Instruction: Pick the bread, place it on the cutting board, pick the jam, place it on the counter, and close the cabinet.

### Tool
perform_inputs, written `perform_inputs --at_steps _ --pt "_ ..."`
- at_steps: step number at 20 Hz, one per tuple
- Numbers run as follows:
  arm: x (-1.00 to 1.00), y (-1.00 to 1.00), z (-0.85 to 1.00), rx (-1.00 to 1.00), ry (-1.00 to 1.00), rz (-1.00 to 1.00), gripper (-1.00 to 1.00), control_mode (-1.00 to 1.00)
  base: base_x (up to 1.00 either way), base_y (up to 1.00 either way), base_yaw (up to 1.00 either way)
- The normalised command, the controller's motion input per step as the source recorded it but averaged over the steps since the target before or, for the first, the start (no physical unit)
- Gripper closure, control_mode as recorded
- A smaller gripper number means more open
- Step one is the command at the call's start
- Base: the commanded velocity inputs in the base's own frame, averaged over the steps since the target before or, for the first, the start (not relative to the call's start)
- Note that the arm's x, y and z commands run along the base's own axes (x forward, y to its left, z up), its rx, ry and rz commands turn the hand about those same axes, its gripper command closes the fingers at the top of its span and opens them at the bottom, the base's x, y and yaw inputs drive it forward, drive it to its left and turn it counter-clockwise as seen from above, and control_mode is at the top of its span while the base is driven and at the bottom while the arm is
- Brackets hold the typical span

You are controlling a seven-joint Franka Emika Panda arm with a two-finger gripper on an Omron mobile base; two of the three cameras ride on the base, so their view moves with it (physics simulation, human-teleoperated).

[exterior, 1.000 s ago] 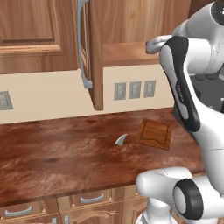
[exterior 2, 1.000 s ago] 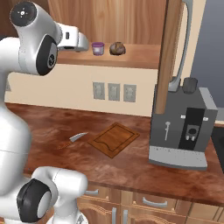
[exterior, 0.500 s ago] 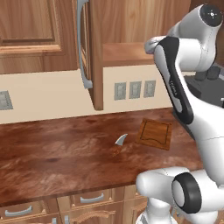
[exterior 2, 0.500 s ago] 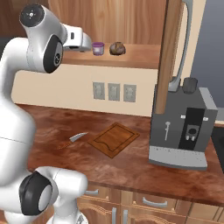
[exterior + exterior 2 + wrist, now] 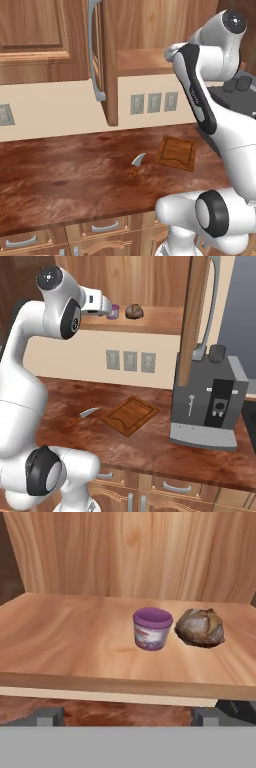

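1. Approaching the shelf point(image 5: 75, 647); fingers point(image 5: 47, 716) sitting released, holding nothing.
2. Bread point(image 5: 201, 628) is resting at 3 o'clock of jam point(image 5: 152, 628).
3. Steering rightward, avoiding nudging the jam.

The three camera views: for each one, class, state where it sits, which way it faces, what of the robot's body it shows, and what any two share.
Left base view: behind the arm's left, facing the counter, cutting board, knife; arm at right.
Right base view: behind its right, facing the shelf with jam and bread, coffee machine; arm at left, gripper by the jam.
Hand view: on the hand, facing the open cabinet shelf; finger tips at bottom.
Shared: both base views show board and knife; right base and hand views share jam and bread.
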Motion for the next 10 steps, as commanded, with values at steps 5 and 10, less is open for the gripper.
perform_inputs --at_steps 5,10 --pt "0.44 -0.05 0.0 0.0 0.0 -0.03 -1.0 -1.0 0.0 0.0 0.0" --pt "0.44 -0.04 0.0 0.0 0.0 -0.02 -1.0 -1.0 0.0 0.0 0.0"
